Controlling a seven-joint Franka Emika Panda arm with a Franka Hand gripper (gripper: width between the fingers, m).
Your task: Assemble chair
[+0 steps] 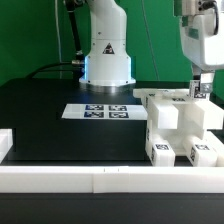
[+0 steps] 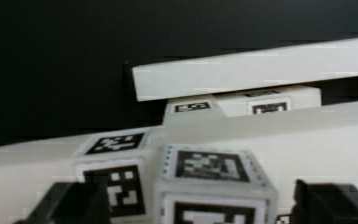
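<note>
Black table (image 1: 50, 100), green backdrop (image 1: 40, 30); arm base (image 1: 106, 55) at upper centre of the exterior view.

Item: chair (image 1: 180, 118). White blocky tagged parts, clustered at the exterior view's right, close behind the front rail (image 1: 100, 178). How far the parts are joined cannot be told.

Marker board (image 1: 104, 111): flat, mid-frame, apart from the chair.

Gripper (image 1: 200, 92): upper right of the exterior view, directly over the chair's rear top. Jaws roughly half open, holding nothing. In the wrist view the fingers (image 2: 55, 206) stand either side of a tagged block (image 2: 202, 172) of the chair, with a gap showing on at least one side.

Step, by judgement: work on the topmost part of the cluster, jaws straddling it but not pinching.

Next move calls for: either a square closing on the block's flat sides, or a straight lift clear without nudging the stack.
</note>
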